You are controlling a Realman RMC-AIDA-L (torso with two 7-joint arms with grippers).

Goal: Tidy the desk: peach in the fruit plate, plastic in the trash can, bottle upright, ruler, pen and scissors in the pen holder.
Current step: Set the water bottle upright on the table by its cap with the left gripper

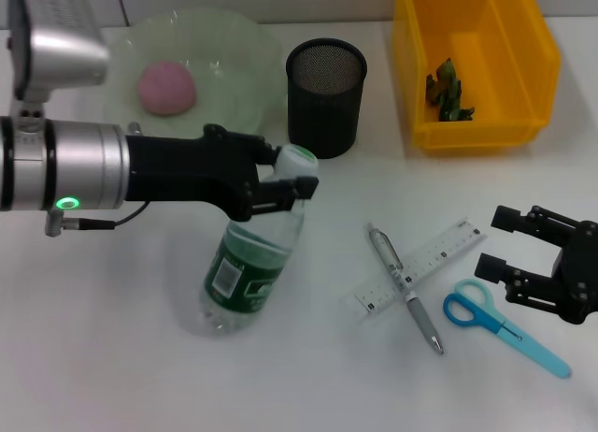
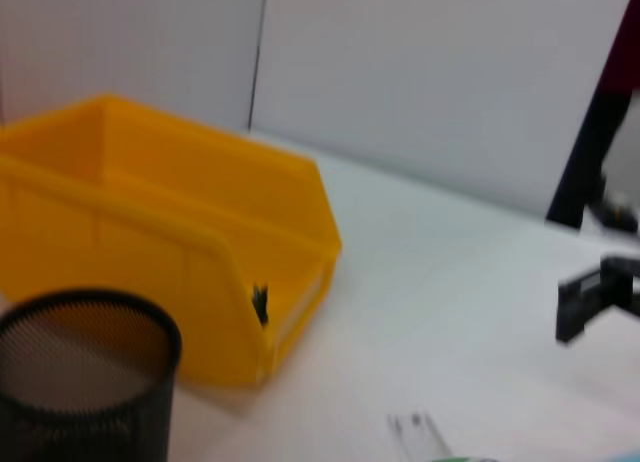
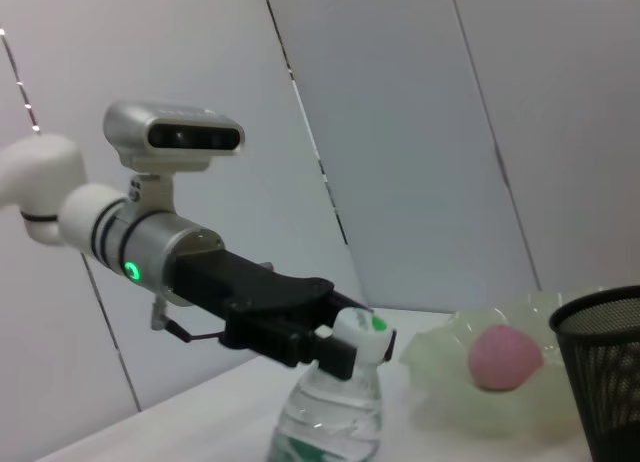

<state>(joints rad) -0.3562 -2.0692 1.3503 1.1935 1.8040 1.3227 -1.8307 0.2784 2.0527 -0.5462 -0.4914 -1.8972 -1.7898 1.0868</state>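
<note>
My left gripper (image 1: 288,181) is shut on the neck of the clear bottle (image 1: 245,275), just under its white cap; the green-labelled bottle (image 3: 330,417) is tilted. The pink peach (image 1: 167,86) lies in the pale green fruit plate (image 1: 245,53). Crumpled green plastic (image 1: 448,92) lies in the yellow trash can (image 1: 523,49). A clear ruler (image 1: 439,254), a silver pen (image 1: 418,313) lying across it, and blue scissors (image 1: 503,325) lie on the table at the right. My right gripper (image 1: 500,243) is open beside the scissors, touching nothing.
The black mesh pen holder (image 1: 325,95) stands between the plate and the trash can, just behind the bottle's cap. The left wrist view shows the pen holder (image 2: 80,372) beside the trash can (image 2: 150,242), with the right gripper (image 2: 598,300) farther off.
</note>
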